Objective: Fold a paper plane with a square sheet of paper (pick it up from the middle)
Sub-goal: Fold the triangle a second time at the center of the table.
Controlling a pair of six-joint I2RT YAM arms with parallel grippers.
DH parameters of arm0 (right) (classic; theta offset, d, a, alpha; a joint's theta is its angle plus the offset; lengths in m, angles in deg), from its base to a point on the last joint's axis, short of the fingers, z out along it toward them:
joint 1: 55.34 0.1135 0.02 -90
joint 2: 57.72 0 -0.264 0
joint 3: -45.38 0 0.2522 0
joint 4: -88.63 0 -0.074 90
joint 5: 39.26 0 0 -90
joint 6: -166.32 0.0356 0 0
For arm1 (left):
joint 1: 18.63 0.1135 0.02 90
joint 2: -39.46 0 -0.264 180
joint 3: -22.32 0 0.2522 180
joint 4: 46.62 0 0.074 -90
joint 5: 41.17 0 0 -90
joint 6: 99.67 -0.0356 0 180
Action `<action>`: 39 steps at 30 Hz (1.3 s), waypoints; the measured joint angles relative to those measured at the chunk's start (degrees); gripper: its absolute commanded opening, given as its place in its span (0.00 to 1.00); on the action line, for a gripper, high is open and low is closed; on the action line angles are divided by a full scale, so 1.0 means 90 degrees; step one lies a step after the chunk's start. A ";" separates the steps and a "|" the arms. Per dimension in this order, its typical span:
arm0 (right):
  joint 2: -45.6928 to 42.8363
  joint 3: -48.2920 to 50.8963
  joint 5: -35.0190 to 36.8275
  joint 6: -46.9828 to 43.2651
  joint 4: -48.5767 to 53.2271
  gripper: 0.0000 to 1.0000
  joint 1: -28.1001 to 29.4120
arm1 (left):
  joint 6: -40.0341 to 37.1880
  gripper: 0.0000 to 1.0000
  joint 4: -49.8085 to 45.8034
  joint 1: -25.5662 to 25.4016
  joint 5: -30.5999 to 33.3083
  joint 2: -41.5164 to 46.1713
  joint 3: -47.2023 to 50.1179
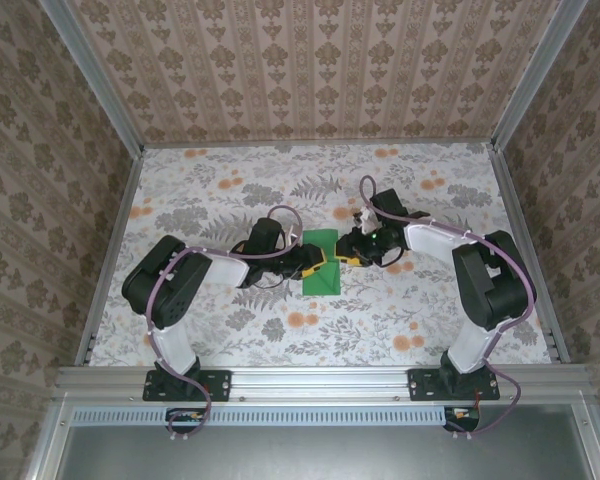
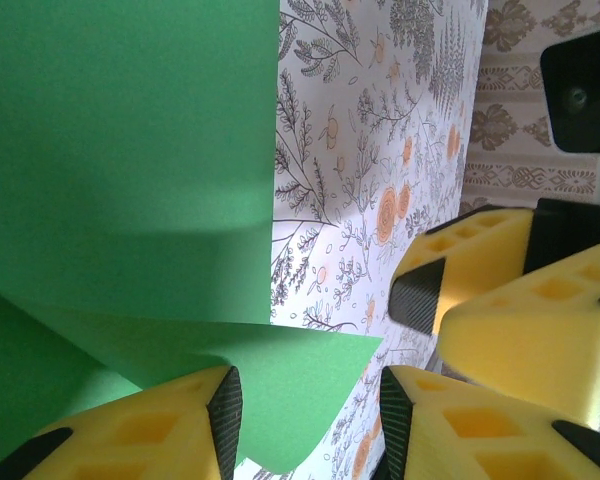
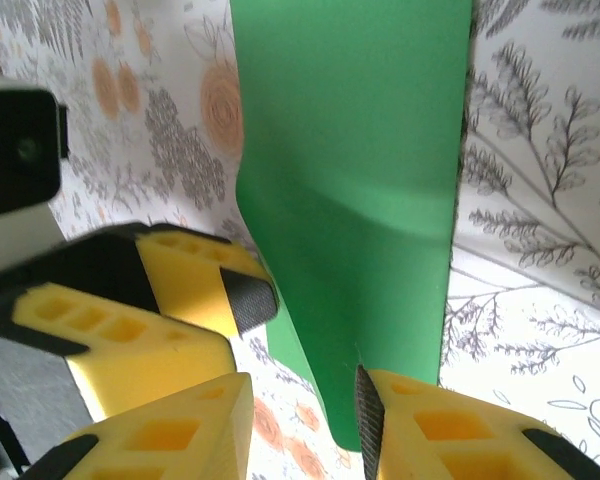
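Observation:
The square sheet of paper [image 1: 324, 244] is bright green and lies mid-table, folded narrower, with one flap lifted off the rest. My left gripper [image 1: 315, 264] reaches it from the left. In the left wrist view the sheet [image 2: 130, 150] spreads at upper left and the flap's corner [image 2: 310, 370] pokes between the open jaws of the left gripper [image 2: 310, 412]. My right gripper [image 1: 348, 250] meets it from the right. In the right wrist view the paper [image 3: 360, 130] curves down against one pad [image 3: 367, 415]; the right gripper [image 3: 302, 410] is open.
The two grippers stand fingertip to fingertip over the sheet. The right gripper's yellow fingers [image 2: 480, 270] show in the left wrist view, and a left finger [image 3: 210, 285] shows in the right wrist view. Flowered tablecloth [image 1: 220, 190] surrounds them, with patterned walls [image 1: 310, 60] behind.

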 measured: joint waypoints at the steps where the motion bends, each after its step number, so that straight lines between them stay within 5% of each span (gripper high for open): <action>1: 0.0002 0.0019 -0.0024 -0.0061 0.0039 0.36 0.0007 | 0.0005 0.44 0.0000 0.0000 0.0000 -0.0005 0.0000; 12: 0.0386 0.0005 -0.0294 -0.0328 0.0056 0.34 0.0211 | 0.0051 0.44 0.0000 0.0000 0.0022 -0.0029 0.0000; 21: 0.0488 -0.0095 -0.0279 -0.0364 0.0012 0.17 0.0270 | 0.0068 0.44 0.0000 0.0000 0.0022 -0.0029 0.0000; 28: 0.0517 -0.0155 -0.0138 -0.0362 0.0015 0.17 0.0257 | 0.0066 0.44 -0.0002 0.0000 0.0022 -0.0029 -0.0002; 39: 0.0554 -0.0265 0.0058 -0.0578 0.0092 0.04 0.0250 | 0.0066 0.43 -0.0002 0.0000 0.0015 -0.0029 -0.0049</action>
